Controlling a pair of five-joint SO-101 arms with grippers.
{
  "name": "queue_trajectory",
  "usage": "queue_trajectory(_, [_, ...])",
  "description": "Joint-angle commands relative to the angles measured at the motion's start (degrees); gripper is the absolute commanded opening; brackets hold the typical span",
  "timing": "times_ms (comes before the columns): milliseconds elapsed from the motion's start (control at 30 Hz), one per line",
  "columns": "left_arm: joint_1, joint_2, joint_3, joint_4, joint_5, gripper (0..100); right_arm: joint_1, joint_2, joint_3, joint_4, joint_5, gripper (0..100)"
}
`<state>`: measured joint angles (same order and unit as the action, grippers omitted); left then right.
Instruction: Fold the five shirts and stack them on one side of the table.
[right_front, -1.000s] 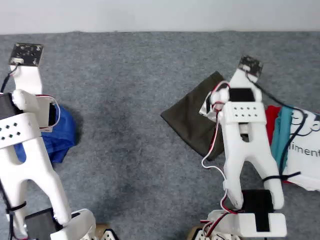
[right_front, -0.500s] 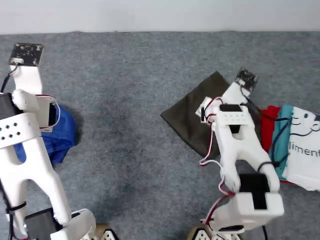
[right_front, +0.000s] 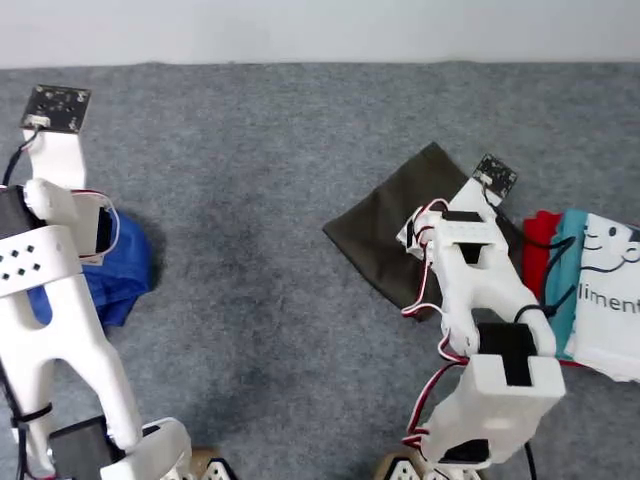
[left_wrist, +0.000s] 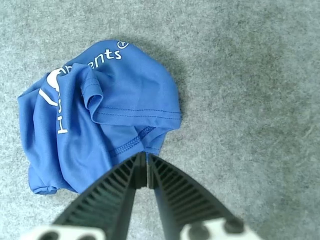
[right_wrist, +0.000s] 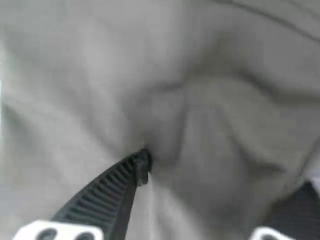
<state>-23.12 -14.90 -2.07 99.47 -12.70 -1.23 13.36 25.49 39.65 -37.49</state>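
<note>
Right pincer, jaws apart, is pressed down into the olive shirt lying diagonally right of desk centre, shirt pile just beside it, so right arm looks nearer; left pincer closed over the far-off crumpled blue shirt.

A wide passage runs over the bench between the blue shirt and the olive shirt. The right arm and stacked shirts block the right edge.
</note>
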Motion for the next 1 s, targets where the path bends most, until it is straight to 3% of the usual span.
queue_trajectory(0, [-0.44, -2.29, -0.22, 1.05, -0.44, 2, 0.04, 0.84, -1.41, -0.66, -0.09, 16.4])
queue_trajectory(133, [-0.44, -2.29, -0.22, 1.05, -0.44, 2, 0.22, 0.22, -1.67, 0.66, -0.09, 0.6])
queue_trajectory(600, [-0.44, -2.29, -0.22, 1.05, -0.35, 2, 2.68, -23.25, -2.81, 16.22, 24.0, 0.9])
queue_trajectory(967, [-0.44, -2.29, -0.22, 1.05, -0.18, 2, 14.9, -42.51, -2.9, 26.42, 49.76, 0.9])
